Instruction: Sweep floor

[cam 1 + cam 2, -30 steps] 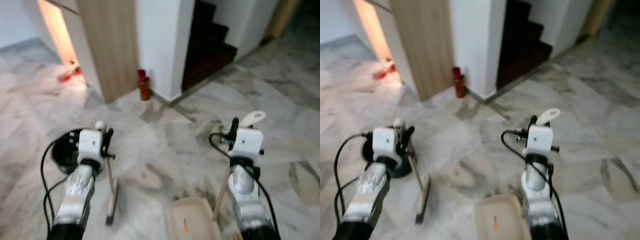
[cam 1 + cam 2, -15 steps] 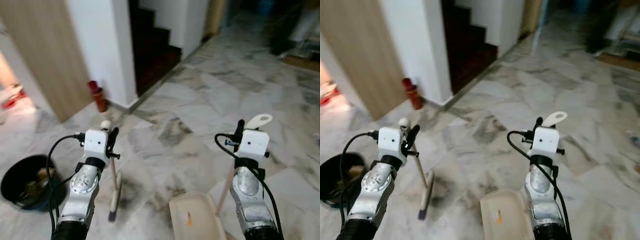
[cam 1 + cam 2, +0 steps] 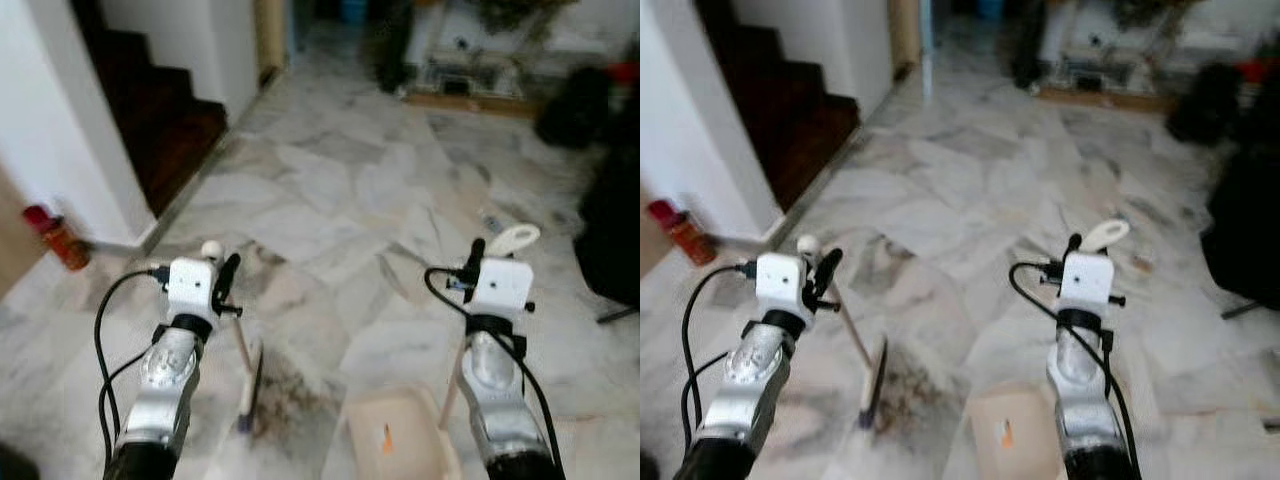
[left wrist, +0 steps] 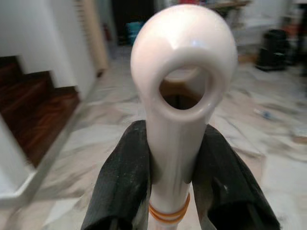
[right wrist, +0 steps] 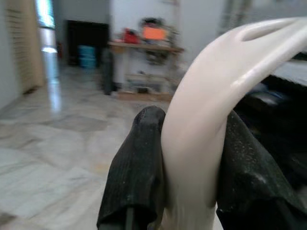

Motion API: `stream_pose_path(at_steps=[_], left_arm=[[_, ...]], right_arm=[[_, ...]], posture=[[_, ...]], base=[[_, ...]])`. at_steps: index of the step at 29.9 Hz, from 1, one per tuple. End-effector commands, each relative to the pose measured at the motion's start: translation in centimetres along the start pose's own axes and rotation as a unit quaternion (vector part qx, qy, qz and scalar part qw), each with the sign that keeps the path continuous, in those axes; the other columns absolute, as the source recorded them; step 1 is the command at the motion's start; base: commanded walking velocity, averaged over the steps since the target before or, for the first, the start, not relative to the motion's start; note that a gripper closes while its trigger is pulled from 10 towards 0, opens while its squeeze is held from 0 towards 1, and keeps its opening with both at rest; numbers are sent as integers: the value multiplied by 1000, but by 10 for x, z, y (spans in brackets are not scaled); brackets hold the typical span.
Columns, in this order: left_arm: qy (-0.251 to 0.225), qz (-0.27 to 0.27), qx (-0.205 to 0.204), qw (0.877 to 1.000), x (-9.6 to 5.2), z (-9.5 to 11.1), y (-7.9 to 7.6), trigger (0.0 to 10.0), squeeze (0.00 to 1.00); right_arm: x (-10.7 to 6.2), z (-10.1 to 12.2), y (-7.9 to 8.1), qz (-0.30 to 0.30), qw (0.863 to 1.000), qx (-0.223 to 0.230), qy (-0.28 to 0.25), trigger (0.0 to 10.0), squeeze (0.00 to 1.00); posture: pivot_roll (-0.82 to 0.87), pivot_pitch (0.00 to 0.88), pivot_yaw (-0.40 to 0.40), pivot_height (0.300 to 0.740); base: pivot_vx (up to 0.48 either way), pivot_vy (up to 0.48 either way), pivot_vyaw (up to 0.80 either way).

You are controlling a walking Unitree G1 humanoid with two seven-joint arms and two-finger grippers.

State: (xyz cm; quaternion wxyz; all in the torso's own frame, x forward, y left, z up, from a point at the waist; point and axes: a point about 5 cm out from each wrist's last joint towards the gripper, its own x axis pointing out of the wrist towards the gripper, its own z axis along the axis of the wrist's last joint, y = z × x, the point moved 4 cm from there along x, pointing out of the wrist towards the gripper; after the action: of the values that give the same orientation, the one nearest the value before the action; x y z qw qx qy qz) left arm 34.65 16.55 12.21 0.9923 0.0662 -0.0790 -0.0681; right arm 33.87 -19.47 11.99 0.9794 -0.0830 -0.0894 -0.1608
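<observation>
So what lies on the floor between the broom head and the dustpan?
Bare marble with a dark dirt patch beside the broom head; nothing else before the dustpan, in both eye views.

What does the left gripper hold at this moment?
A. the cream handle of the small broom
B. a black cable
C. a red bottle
A: the left gripper is shut on the cream handle of the small broom, whose brush end rests on the floor.

No readable text, labels or signs
</observation>
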Motion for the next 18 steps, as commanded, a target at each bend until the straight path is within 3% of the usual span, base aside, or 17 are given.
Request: stream_pose_path(at_steps=[1,13,18], left_arm=[[-20,2,3,1000,2,8,3,10000,0],[-17,1,-4,1000,1,7,2,10000,0],[-14,3,-3,1000,0,6,4,10000,0]], right_arm=[[5,8,-1,-2,1000,0,-14,10000,0],[5,9,-4,-6,1000,-2,-17,10000,0],[4,10,-1,-1,1000,-5,-22,10000,0]], posture=[[-83,0,19,740],[-88,0,18,740],[-87,0,17,740]], base=[[0,0,-800],[0,0,-800],[237,0,0]])
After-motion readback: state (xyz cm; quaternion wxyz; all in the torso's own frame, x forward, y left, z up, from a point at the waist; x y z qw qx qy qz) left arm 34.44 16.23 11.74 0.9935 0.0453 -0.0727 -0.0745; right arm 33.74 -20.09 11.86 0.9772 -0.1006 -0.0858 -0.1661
